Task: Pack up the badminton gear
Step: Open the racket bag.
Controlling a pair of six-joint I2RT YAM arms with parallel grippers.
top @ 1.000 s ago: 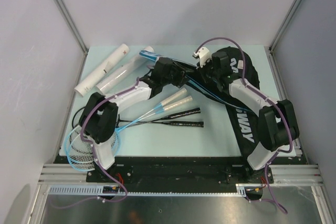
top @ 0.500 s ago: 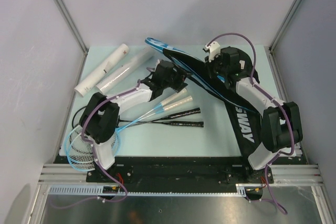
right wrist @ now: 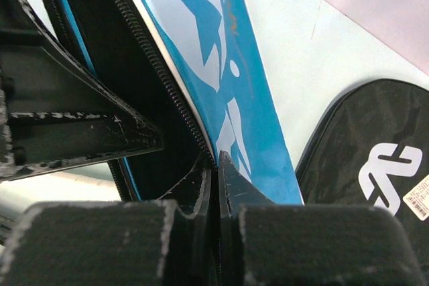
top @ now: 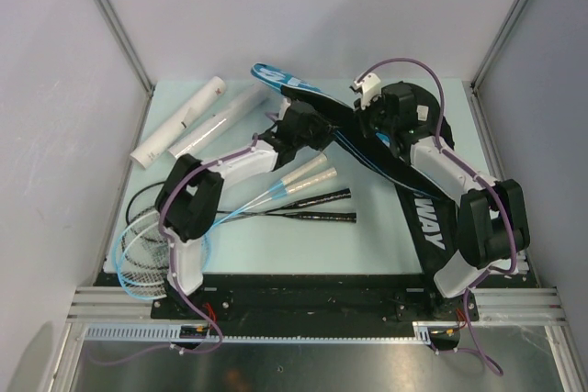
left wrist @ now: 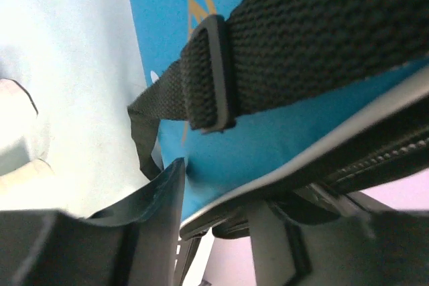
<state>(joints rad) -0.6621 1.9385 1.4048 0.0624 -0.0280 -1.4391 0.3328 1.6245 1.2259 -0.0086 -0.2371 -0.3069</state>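
Top external: bag (top: 418,213), blue and black, over a separate black one with white lettering ending in WAY, runs diagonally from the far centre of the table to its right near side. The far end is raised off the surface, blue face turned up; the lettered bag lies flat.

Right gripper (top: 360,126): at the raised edge. Right wrist view shows the fingers pressed together on the zipper rim, so it is clenched on the bag.

Left gripper (top: 323,130): at the same raised part, from the left. Left wrist view shows the grey-piped rim of the bag passing between the fingers; whether they clamp it cannot be told. A black woven strap (left wrist: 301,38) with a plastic buckle (left wrist: 213,75) crosses the blue panel above.

Black panel (right wrist: 375,159) with a white logo and a sticker lies flat past the raised edge; it is part of the lettered bag.

Rackets (top: 317,218): flat on the table near the centre, handles pointing right, some whitish, some black. Heads (top: 138,254) at the left near corner, overhanging the edge, partly hidden by the left arm.

Tubes (top: 179,118): two, side by side at the far left, angled, one opaque white, one translucent.

Table (top: 367,250): pale green, matte. Its near edge meets a black base plate (top: 303,293) carrying both arms, then aluminium rails (top: 101,305).

Walls (top: 276,6): plain grey-lilac on three sides, with aluminium posts (top: 110,20) at the far corners.
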